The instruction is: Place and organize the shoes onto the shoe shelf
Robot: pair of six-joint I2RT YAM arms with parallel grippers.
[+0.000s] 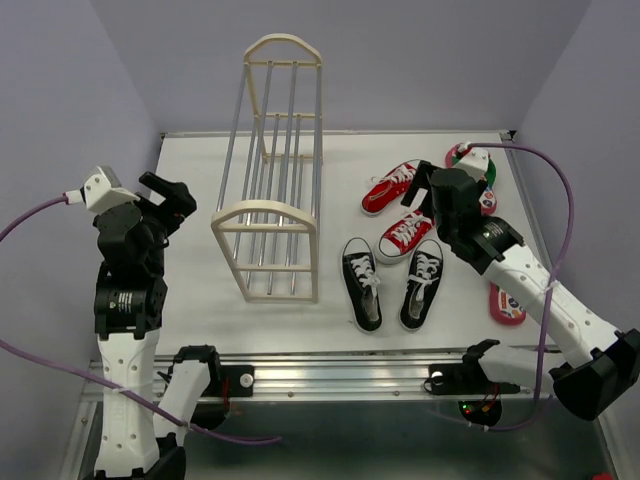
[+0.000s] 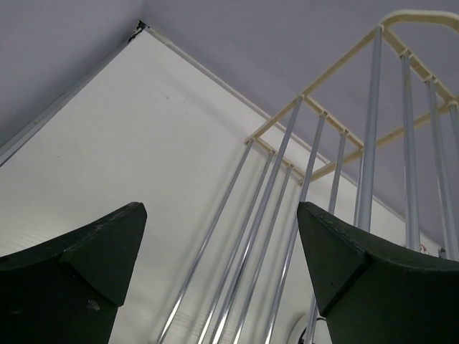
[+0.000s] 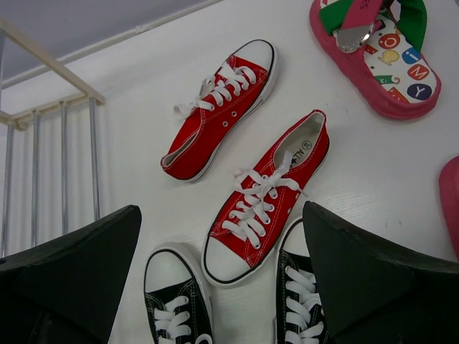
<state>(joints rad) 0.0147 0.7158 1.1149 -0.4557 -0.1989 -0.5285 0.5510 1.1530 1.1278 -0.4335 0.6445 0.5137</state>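
Observation:
The shoe shelf (image 1: pixel 265 215) stands left of the table's centre, its tiers of grey rods (image 2: pixel 287 179) bare. To its right lie two black sneakers (image 1: pixel 362 283) (image 1: pixel 423 284), with two red sneakers (image 1: pixel 390 187) (image 1: pixel 405 233) behind them. One flip-flop (image 1: pixel 506 303) lies at the right; another (image 1: pixel 462 155) sits at the back right, partly hidden by the right arm. My right gripper (image 1: pixel 440 195) hovers open above the red sneakers (image 3: pixel 265 201) (image 3: pixel 219 115), holding nothing. My left gripper (image 1: pixel 175 200) is open and empty, left of the shelf, facing its rods.
Lilac walls close in the table on the left, back and right. A metal rail (image 1: pixel 340 378) with the arm bases runs along the near edge. A purple cable (image 1: pixel 565 190) loops over the right side. Bare tabletop (image 1: pixel 190 300) lies left of the shelf.

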